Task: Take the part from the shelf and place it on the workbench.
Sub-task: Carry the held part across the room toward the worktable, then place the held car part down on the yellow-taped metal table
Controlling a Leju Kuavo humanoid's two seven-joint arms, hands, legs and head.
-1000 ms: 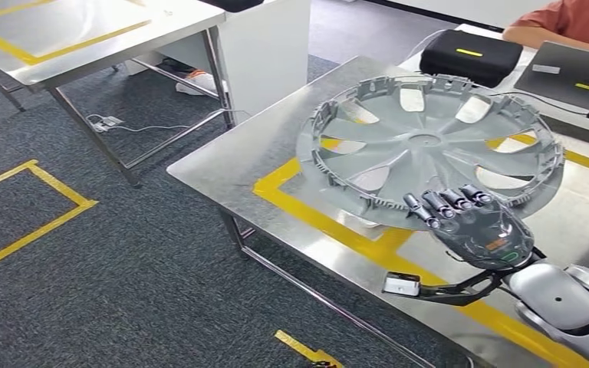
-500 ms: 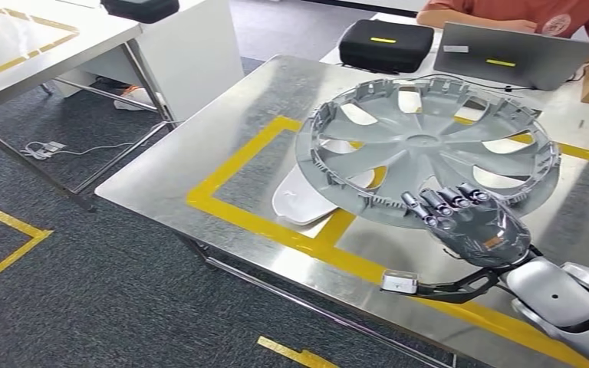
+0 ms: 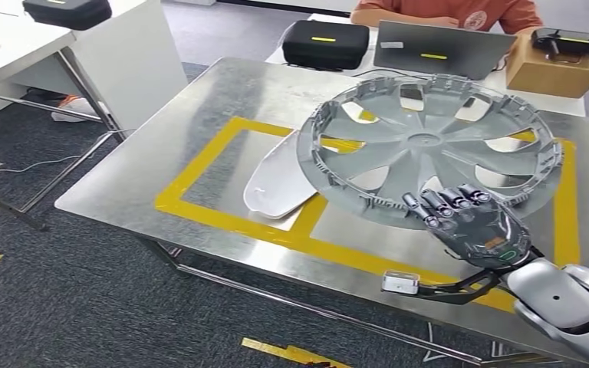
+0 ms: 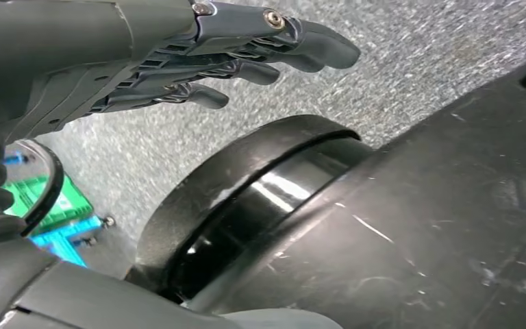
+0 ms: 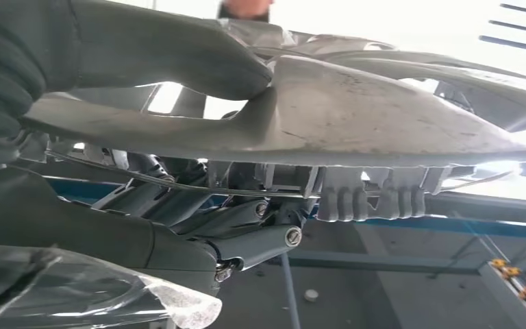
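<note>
Above the steel workbench (image 3: 199, 146) with its yellow tape rectangle, one large grey plastic wheel cover (image 3: 429, 146) hung tilted, gripped at its near rim by the right hand (image 3: 472, 222), fingers curled over the edge. One pale curved panel (image 3: 280, 184) lay beneath, left. The left hand (image 4: 178, 62) hung over carpet, fingers loosely extended, holding nothing.

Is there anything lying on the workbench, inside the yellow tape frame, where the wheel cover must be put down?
Yes. A pale flat part lies on the workbench across the yellow tape frame, partly beneath the wheel cover that the right hand holds.
</note>
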